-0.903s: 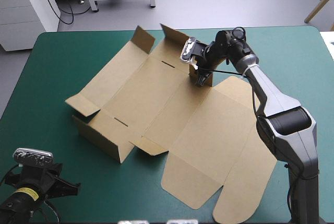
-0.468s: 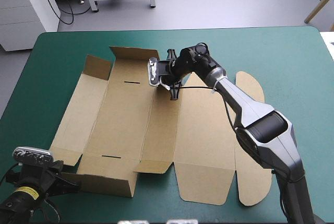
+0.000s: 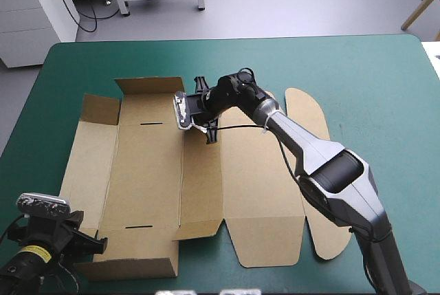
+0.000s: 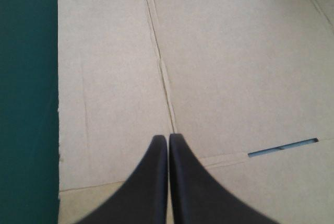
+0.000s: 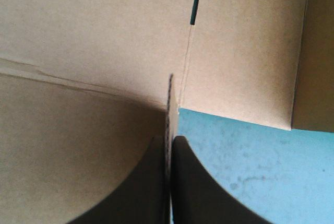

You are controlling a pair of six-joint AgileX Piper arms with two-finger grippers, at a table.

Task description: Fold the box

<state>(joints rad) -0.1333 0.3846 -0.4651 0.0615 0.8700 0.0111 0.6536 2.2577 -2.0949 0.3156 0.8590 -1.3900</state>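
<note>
My left gripper [image 4: 168, 136] at the near left corner, fingers [image 4: 148, 187] closed tip to tip on nothing, box [image 3: 148, 171] ahead of it, spread mostly flat on the teal-green cover [image 3: 357, 75], near wall raised, my right gripper [image 5: 170, 139] clamped on a board edge at its far side

Brown box [image 3: 151, 171], cut sheet nearly flat on the teal-green cover [image 3: 357, 75], far flaps raised.

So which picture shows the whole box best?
The high view: the whole box lies spread open there. The left wrist view shows only a creased patch of it; the right wrist view, just the edge the right gripper pinches.
</note>
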